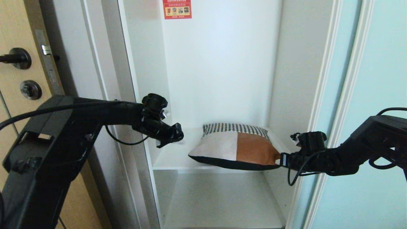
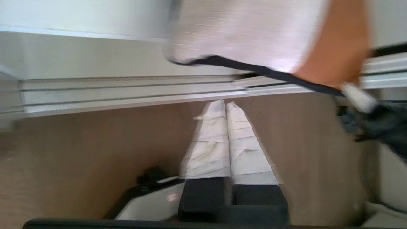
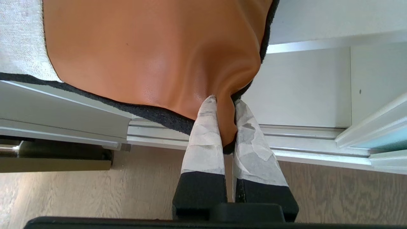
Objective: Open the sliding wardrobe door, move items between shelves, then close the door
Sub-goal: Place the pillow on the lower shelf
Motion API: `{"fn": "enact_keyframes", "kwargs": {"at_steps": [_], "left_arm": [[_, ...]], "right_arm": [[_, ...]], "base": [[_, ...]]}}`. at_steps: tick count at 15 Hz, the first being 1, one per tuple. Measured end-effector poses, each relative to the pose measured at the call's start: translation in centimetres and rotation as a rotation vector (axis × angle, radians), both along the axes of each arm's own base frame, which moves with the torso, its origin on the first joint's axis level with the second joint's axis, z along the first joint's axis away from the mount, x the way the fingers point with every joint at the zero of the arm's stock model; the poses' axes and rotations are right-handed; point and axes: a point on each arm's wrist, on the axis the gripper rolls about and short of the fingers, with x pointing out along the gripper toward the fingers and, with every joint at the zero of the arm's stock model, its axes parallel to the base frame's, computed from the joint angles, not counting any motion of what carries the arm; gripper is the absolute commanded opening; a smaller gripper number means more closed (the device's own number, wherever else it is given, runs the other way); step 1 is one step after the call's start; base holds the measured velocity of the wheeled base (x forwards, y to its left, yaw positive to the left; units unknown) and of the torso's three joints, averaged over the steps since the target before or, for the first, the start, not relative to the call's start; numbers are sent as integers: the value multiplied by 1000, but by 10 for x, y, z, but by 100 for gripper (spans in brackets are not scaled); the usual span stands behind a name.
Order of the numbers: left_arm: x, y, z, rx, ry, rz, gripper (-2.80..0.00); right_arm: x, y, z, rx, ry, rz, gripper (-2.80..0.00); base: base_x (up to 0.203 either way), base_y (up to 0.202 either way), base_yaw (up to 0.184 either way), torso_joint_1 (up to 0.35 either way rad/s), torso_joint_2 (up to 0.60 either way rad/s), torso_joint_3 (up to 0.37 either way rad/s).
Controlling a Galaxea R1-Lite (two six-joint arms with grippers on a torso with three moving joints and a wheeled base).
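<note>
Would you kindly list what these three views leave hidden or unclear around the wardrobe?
- Head view: the pillow hides the upper shelf beneath it.
- Head view: the lower shelf is cut off by the bottom edge.
- Head view: print on the red sticker is too small, its top cropped.
- Left wrist view: motion blur smears the pillow's edge and the right gripper.
- Right wrist view: the right gripper's jaws cover the pinched corner.

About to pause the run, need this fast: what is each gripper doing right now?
Left gripper: shut, holding nothing, clear of the cushion.
Right gripper: shut on the cushion's tan corner.
</note>
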Motion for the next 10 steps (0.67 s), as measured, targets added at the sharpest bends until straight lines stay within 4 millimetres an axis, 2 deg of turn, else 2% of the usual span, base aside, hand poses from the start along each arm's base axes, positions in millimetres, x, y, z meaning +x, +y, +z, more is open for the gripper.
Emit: {"fn": "enact_keyframes", "kwargs": {"at_steps": [3, 10], "left_arm": [[8, 6, -25, 18, 25, -15, 0], [27, 0, -50, -92, -75, -88, 0]], "right_arm": [[0, 0, 0, 0, -1, 0, -280], [-2, -5, 1, 25, 3, 13, -280]], "base": [[0, 0, 0, 0, 0, 0], [0, 0, 0, 0, 0, 0]]}}
